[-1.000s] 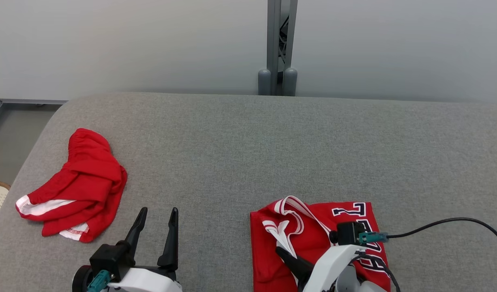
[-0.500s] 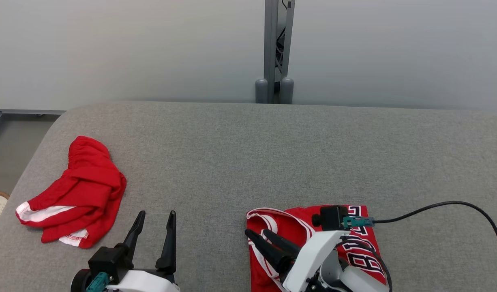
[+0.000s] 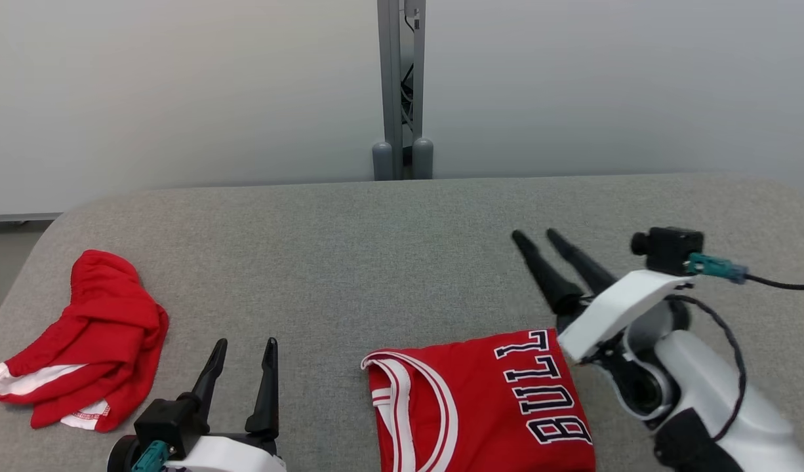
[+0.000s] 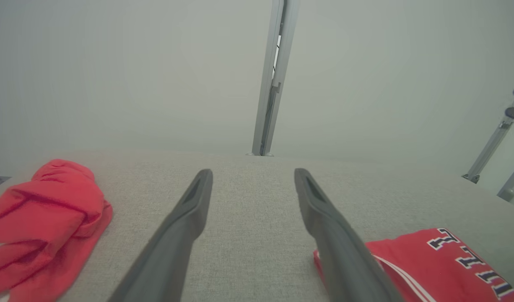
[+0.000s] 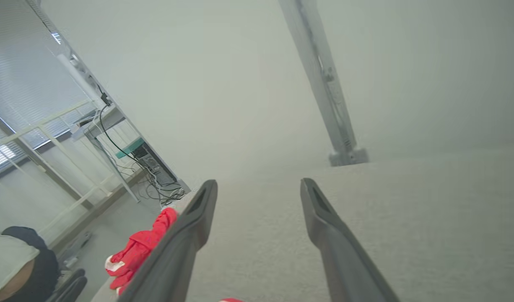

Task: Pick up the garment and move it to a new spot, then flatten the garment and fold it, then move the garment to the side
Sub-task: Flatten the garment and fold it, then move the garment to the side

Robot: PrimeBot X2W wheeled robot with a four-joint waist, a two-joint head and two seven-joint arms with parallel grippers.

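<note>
The red jersey is seen folded at 6 o'clock on the table, untouched by the wide-open left gripper at 7 and right gripper at 3 o'clock, so only the move aside is judged left.

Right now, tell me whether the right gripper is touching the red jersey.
Apart. The head view shows the right gripper open, its fingers over bare grey fabric surface beyond the red jersey's far edge.

Bare grey table lies open between the crumpled red cloth and the jersey.
</note>
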